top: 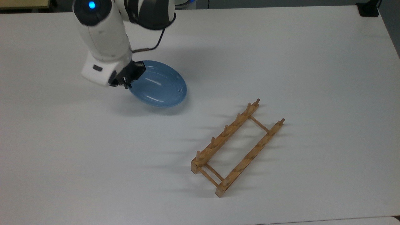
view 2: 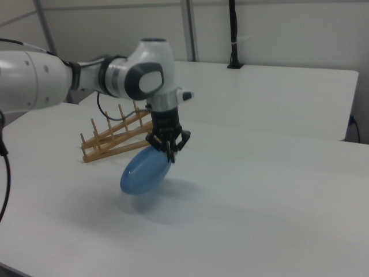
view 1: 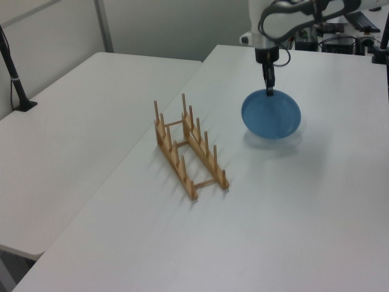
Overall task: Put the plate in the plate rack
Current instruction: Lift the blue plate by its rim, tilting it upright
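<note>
The rack [top: 237,149] stands on the white table [top: 297,62] with nothing between its pegs. In the top view it runs on a diagonal, two rails joined by thin cross dowels, well apart from the plate [top: 158,84].

The plate is off the table, tilted, hanging from the gripper [top: 128,77], which is clenched on its rim. In the top view the pinched edge is at the top view's left of the plate and the dish reads as an oval with its hollow face up. The left view shows the plate [view 1: 271,114] almost face-on as a blue disc under the gripper [view 1: 268,91], with a soft shadow on the table just below it; the rack [view 1: 188,148] is toward the left view's left. The right view shows the tilt best: the gripper [view 2: 168,151] points straight down, its dark fingers [view 2: 174,145] grip the plate's upper edge, and the plate [view 2: 145,171] slopes down toward the right view's left, clear of the surface, with its shadow beneath. There the rack [view 2: 115,138] sits behind the plate and arm [view 2: 86,78].

A second white table [view 1: 79,121] adjoins the first in the left view, with a black post [view 1: 13,73] clamped on it. The right view shows grey partition walls [view 2: 288,29] behind and the same black post [view 2: 233,34] on the far table.
</note>
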{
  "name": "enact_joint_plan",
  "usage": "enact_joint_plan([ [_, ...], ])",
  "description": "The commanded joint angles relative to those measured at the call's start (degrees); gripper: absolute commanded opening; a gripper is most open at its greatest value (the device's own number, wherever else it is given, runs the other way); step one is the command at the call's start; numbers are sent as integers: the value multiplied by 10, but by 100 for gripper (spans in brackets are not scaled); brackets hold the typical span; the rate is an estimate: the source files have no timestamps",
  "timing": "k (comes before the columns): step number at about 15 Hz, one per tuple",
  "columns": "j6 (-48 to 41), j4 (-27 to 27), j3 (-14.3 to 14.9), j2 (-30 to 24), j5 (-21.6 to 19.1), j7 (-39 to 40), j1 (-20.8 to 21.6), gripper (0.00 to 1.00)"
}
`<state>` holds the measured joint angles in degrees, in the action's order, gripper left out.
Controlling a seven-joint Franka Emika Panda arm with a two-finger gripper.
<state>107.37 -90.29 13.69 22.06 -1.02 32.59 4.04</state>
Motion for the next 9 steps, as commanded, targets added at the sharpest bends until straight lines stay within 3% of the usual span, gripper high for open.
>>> enact_joint_plan([
  [1,-2,-4,6,-58,-3,12,9,0],
  [4,27,6,7,-76,38,11,15,0],
  [9,124,6,29,-83,100,-49,76,0],
])
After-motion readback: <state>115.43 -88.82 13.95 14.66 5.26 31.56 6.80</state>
